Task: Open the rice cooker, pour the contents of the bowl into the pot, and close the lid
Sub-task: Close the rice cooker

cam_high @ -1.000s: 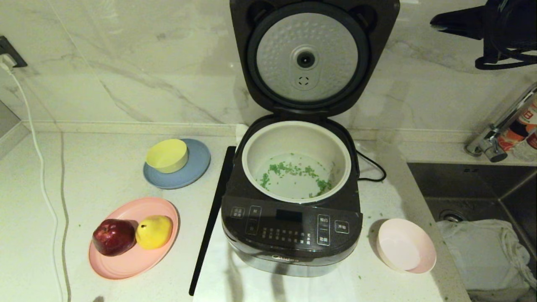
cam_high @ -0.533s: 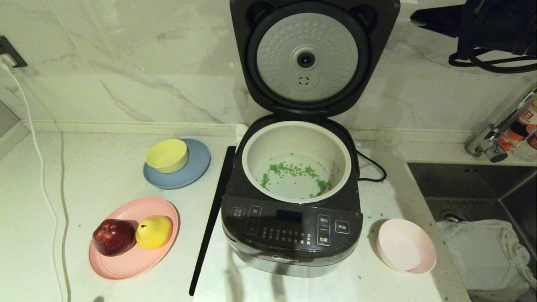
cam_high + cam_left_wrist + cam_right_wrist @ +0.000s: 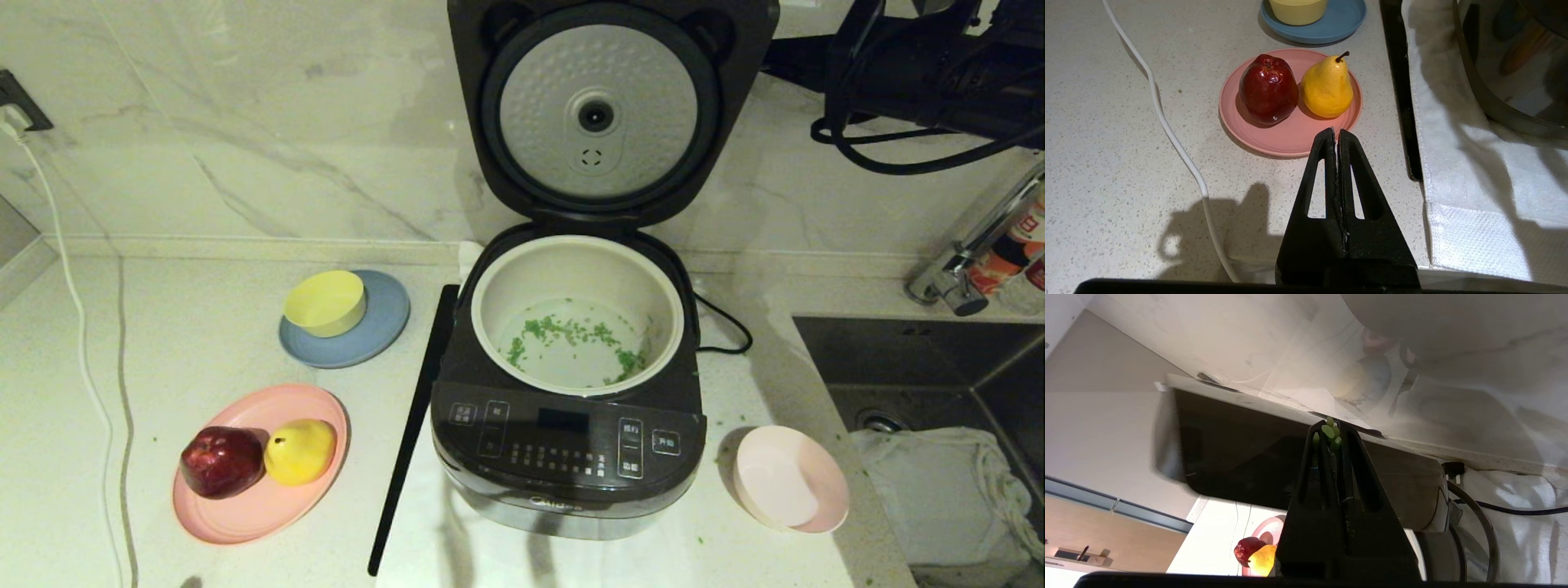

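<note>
Lid (image 3: 600, 106): upright behind the rice cooker (image 3: 571, 441), dimpled disc facing forward. Right gripper (image 3: 1333, 435), fingers together (green bits stuck at the tips), behind the lid's upper right edge, nearer arm. Contents (image 3: 571, 339) in the pot (image 3: 522, 269); pink bowl (image 3: 788, 478) right of the cooker.

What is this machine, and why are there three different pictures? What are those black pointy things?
It is a robot with two arms, cooking. One camera sits on its head, looking down at the counter. There the rice cooker stands with its lid up, and green bits lie in the pot. The pink bowl is empty. The other cameras ride on the wrists. The pointy things are pinchers: the left gripper, shut, near a plate of fruit, and the right gripper, shut, behind the lid.
</note>
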Tool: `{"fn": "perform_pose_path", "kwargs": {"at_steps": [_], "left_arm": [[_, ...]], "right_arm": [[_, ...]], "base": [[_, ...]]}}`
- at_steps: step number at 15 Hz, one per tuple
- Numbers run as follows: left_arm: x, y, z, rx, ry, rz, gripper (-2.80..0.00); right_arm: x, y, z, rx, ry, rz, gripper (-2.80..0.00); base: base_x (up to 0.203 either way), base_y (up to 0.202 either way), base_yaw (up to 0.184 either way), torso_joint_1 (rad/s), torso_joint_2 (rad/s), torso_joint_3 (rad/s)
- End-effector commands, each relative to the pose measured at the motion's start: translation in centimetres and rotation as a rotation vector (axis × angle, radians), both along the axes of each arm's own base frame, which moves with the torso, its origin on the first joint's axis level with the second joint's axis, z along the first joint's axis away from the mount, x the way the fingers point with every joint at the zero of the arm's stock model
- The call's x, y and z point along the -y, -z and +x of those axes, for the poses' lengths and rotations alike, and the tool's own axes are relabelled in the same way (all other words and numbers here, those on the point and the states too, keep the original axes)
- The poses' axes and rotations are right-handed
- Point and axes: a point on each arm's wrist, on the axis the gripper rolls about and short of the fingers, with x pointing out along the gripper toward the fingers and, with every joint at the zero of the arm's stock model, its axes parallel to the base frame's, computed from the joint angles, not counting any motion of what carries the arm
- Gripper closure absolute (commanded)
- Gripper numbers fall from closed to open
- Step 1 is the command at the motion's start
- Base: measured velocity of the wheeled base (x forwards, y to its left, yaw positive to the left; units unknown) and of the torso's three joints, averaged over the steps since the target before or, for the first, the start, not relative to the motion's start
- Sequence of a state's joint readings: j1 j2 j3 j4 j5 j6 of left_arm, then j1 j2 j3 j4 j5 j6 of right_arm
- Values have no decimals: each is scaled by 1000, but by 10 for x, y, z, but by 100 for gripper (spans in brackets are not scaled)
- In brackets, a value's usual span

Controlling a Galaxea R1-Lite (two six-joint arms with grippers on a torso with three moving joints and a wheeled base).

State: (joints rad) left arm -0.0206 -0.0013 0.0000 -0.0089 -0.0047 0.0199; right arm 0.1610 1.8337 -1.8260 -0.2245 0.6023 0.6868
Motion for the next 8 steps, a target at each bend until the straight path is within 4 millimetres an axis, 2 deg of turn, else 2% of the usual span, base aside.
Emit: {"fn": "perform_pose_path", "kwargs": {"at_steps": [1, 5, 8], "left_arm": [[0, 3, 1, -9, 1, 0, 0], [0, 3, 1, -9, 1, 0, 0], [0, 3, 1, -9, 0, 0, 0]], "right_arm": [[-3, 7, 10, -18, -9, -1, 0], [-7, 3, 8, -2, -44, -3, 0], [-21, 2, 4, 1, -88, -3, 0]], "base": [[0, 0, 0, 0, 0, 0], [0, 0, 0, 0, 0, 0], [0, 0, 0, 0, 0, 0]]}}
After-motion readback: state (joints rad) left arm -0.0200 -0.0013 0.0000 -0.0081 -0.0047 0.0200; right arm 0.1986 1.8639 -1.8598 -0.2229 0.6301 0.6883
